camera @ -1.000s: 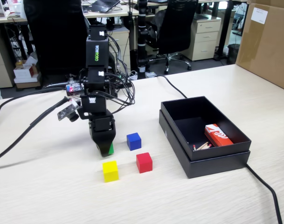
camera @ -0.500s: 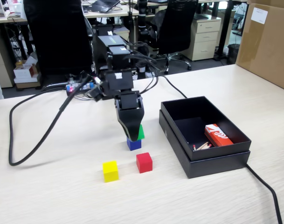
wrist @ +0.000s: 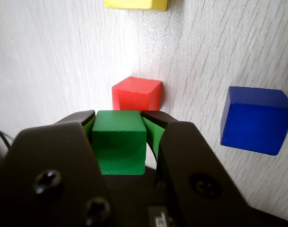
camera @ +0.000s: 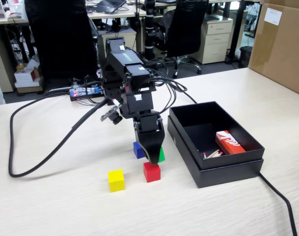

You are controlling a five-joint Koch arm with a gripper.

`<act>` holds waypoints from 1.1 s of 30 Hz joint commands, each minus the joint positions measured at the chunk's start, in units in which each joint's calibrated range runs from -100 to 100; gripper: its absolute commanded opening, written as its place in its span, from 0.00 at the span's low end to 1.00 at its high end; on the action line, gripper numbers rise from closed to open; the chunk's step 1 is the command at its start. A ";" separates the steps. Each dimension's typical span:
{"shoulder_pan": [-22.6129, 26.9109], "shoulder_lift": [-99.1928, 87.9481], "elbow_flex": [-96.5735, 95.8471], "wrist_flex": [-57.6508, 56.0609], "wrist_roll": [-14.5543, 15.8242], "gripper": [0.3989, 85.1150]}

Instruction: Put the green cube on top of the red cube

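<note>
Green cube (wrist: 119,144) is sitting squeezed between the two jaws of the gripper (wrist: 119,118), so the gripper is clenching it and nothing else. In the wrist view the red cube (wrist: 136,93) is lying on the table just past the green one, and in the fixed view the gripper is hanging right over the red cube, almost touching its top. Things could go wrong from here. If the green cube is coming down a bit off to one side, it could be landing on an edge and tipping off. If the jaws are opening too early, it may be dropping and bouncing away. If the arm is pushing too low, it could be shoving the red cube across the table, maybe into the blue cube (wrist: 255,120) close by. Counting from big to small: one table (camera: 51,206), one black box (camera: 215,145) with its side walls standing up, one robot arm (camera: 129,83), one red-and-white pack (camera: 229,142) lying inside the box, and four little cubes of about the same size, one green, one red, one blue and one yellow cube (camera: 116,180).
</note>
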 commanded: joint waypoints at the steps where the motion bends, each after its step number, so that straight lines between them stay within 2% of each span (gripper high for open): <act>1: 0.05 -1.07 6.05 -0.11 0.15 0.03; 11: -0.39 0.54 6.41 -0.11 0.15 0.04; 13: -0.29 0.88 5.86 -0.03 0.05 0.17; 16: -0.34 0.88 5.95 -0.11 -0.05 0.17; 23: -0.34 0.88 5.23 -0.11 -0.39 0.32; 28: -0.39 0.66 4.96 -0.11 -0.44 0.33; 30: -0.44 0.43 4.23 -0.11 -0.44 0.42; 33: -0.44 -0.49 2.78 -0.11 -0.44 0.47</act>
